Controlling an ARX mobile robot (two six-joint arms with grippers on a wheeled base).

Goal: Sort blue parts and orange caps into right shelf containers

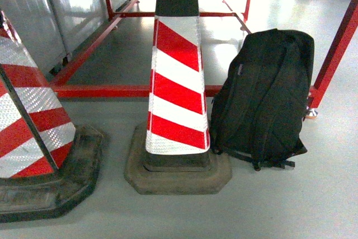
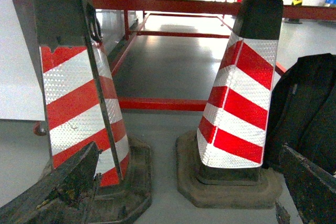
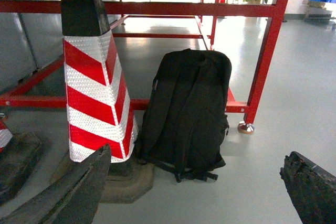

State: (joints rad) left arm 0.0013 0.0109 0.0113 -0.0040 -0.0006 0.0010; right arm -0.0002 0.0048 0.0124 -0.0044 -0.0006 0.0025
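No orange caps, blue parts or shelf containers close by in any of the three views. Only a blue shape far off at the upper right edge of both wrist views, too small to name.

Head view looks down at the floor: centre traffic cone, second cone at left edge, black backpack leaning just right of the centre cone, red rack frame low behind them.

Left pincer: both fingers show at the bottom corners, spread wide, nothing between them. Right pincer: same, fingers far apart, empty. Both hang low, facing the cones and backpack.

Bearing from either pincer to a cap: cannot tell, since none is in sight; neither arm can be called nearer. If that blue shape is crate stock, the work lies to the robot's right. My read: the base must turn or drive before any reach
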